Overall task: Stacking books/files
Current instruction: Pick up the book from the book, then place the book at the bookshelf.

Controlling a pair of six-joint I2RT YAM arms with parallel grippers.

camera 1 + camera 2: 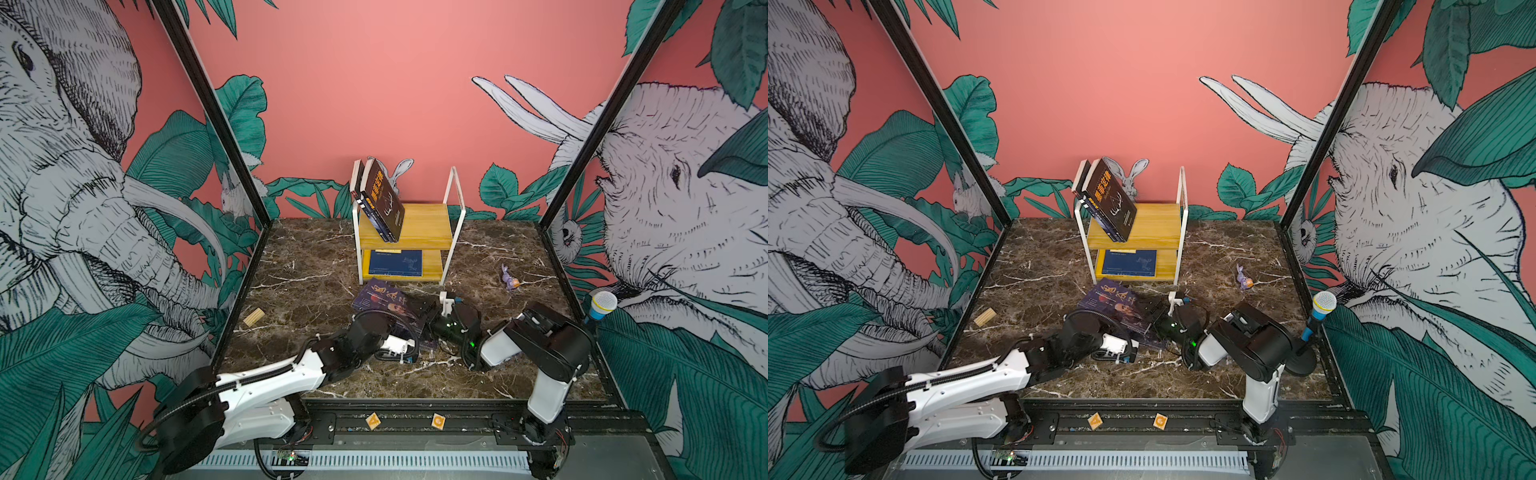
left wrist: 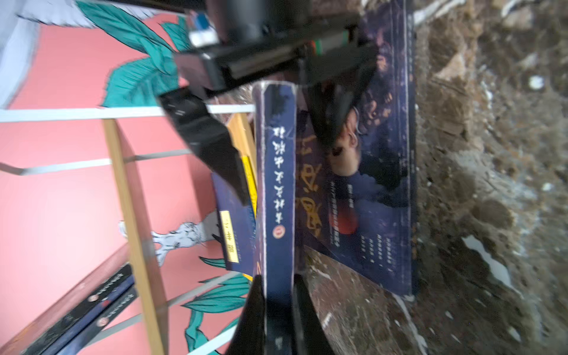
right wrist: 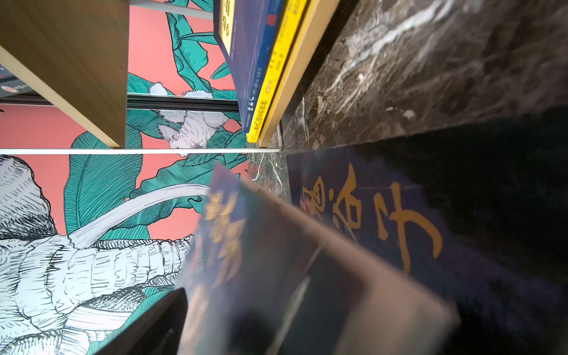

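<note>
Book (image 2: 278, 184) spine clamped in left gripper (image 2: 278, 281), over flat book (image 2: 379, 215), shelf (image 2: 130, 190) near.

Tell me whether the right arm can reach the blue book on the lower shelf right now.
Probably yes: the right gripper sits just before the shelf's open front, and the blue book lies flat there. The left gripper's clamped book crowds it.

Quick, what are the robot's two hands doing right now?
Left gripper: shut on a dark blue book, which it holds up on its edge.
Right gripper: open, holding nothing.
</note>
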